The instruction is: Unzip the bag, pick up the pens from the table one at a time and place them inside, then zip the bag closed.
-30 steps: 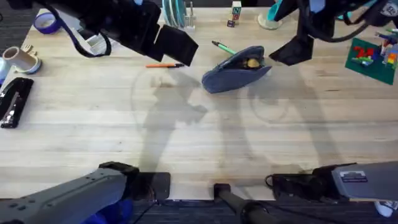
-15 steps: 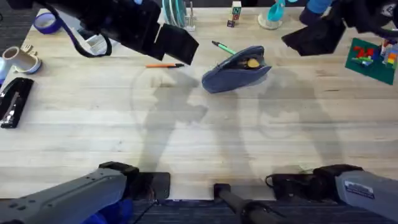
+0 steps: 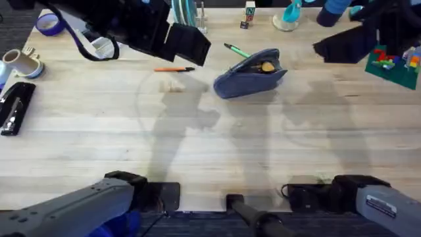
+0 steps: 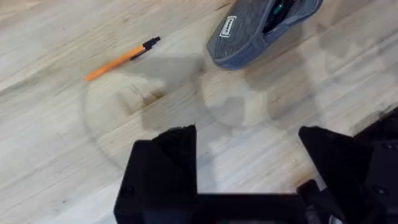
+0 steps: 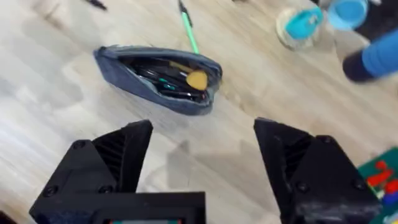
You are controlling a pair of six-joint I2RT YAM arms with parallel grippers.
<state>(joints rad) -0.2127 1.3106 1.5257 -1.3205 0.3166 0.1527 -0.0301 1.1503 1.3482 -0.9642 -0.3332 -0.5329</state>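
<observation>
The grey-blue bag (image 3: 250,74) lies on the table (image 3: 210,145) at the back centre, its zipper open and dark items plus a yellow piece showing inside (image 5: 158,78). The orange pen (image 3: 174,68) lies to its left, also seen from the left wrist (image 4: 121,59) beside the bag (image 4: 261,28). The green pen (image 3: 235,50) rests just behind the bag, one end against it (image 5: 188,31). My left gripper (image 3: 189,43) hovers above the orange pen, open and empty (image 4: 249,155). My right gripper (image 3: 339,47) hangs to the right of the bag, open and empty (image 5: 202,155).
A black stapler (image 3: 14,105), a white roll (image 3: 23,62) and purple tape (image 3: 47,23) sit at the left edge. A green brick plate (image 3: 395,62) stands at the far right, with blue cups (image 3: 332,13) and small blocks (image 3: 248,13) along the back.
My right gripper has drawn away from the bag, moving right and back toward the green plate. The left gripper, bag and pens have stayed put.
</observation>
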